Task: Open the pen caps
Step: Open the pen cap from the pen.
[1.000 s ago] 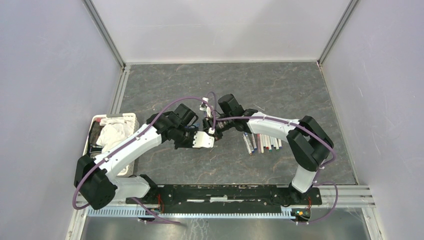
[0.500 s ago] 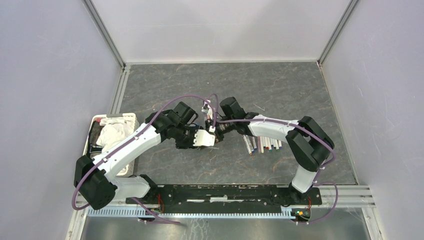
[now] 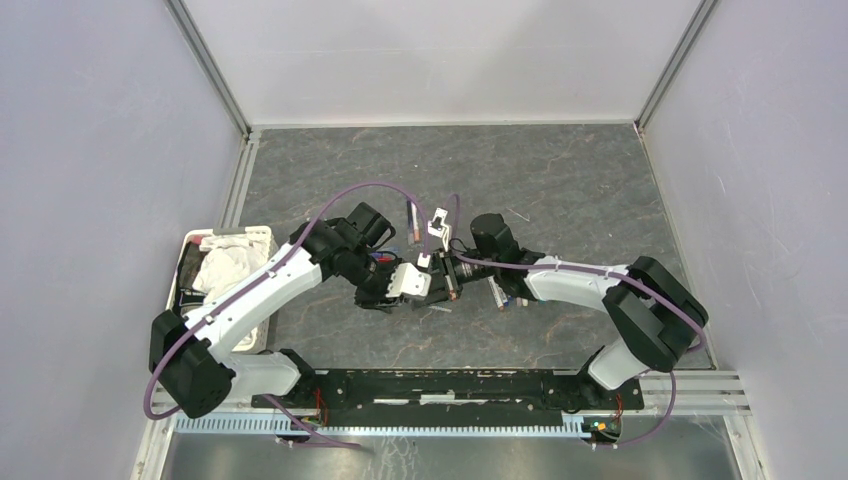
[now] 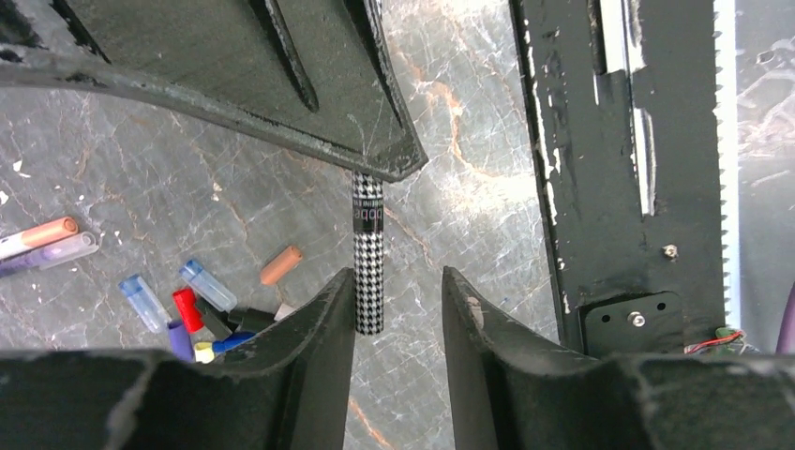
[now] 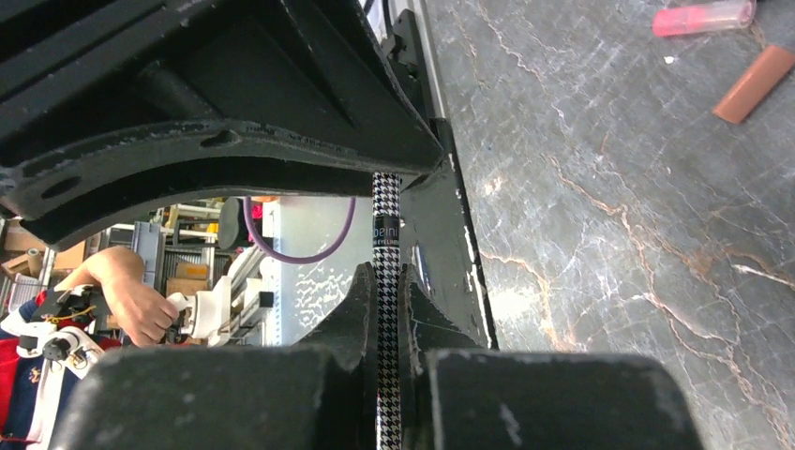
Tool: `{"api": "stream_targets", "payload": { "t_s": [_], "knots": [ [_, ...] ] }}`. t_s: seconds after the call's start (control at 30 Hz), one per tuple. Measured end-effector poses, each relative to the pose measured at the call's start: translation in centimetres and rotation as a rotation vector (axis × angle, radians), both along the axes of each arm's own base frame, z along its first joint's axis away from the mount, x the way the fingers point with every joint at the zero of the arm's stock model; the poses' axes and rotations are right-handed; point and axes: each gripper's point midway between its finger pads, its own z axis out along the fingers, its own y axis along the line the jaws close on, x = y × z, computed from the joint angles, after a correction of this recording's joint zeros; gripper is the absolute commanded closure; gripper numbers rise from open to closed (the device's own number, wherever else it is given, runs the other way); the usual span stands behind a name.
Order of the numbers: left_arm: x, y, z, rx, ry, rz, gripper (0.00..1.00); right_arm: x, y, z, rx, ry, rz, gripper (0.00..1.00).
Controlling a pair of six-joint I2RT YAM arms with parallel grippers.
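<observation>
The table [image 3: 560, 170] was dark, marble-patterned stone with plain white walls [image 3: 440, 50] on three sides. Both arms reached in to meet near its middle.

In my right wrist view, the right gripper [image 5: 387, 281] was clamped tight on a houndstooth pen [image 5: 386, 234]. The barrel ran straight out between the closed fingers towards the left gripper. From the left wrist camera, the left gripper [image 4: 398, 281] stood parted. The same pen lay close against one finger [image 4: 323, 319], with a clear gap to the other, so that side was not gripping it. The pen's far end was hidden behind the right gripper's finger, and I could not tell whether its cap was on.

Loose pen caps lay scattered on the stone just beside the left fingers. There was a brown cap [image 4: 281, 265], a clear blue one [image 4: 208, 284] and a red one [image 4: 187, 307], with a few more bunched against the finger. From above, a row of pens [image 3: 503, 292] lay beside the right forearm, partly covered by it. Two more pens [image 3: 410, 218] lay side by side behind the grippers. A pink piece [image 5: 703, 17] sat farther off, possibly a cap, though it was too blurred to be sure.

A white bin [image 3: 262, 233] holding a crumpled cloth [image 3: 228, 265] stood at the table's left edge.
</observation>
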Motion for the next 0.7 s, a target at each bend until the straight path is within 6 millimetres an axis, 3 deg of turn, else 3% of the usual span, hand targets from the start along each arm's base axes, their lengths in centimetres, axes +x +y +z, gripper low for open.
{"api": "stream_targets", "payload": {
  "t_s": [0.37, 0.53, 0.7],
  "knots": [
    [0.4, -0.7, 0.9, -0.038, -0.014, -0.005, 0.88, -0.3, 0.3, 1.4, 0.066, 0.019, 0.004, 1.00],
    [0.5, -0.7, 0.8, -0.032, -0.022, -0.003, 0.98, -0.2, 0.4, 1.5, 0.067, 0.027, -0.002, 0.61],
    [0.8, -0.3, 0.4, -0.004, -0.027, 0.002, 0.98, 0.1, 0.9, 1.8, 0.083, 0.016, -0.001, 0.59]
  ]
}}
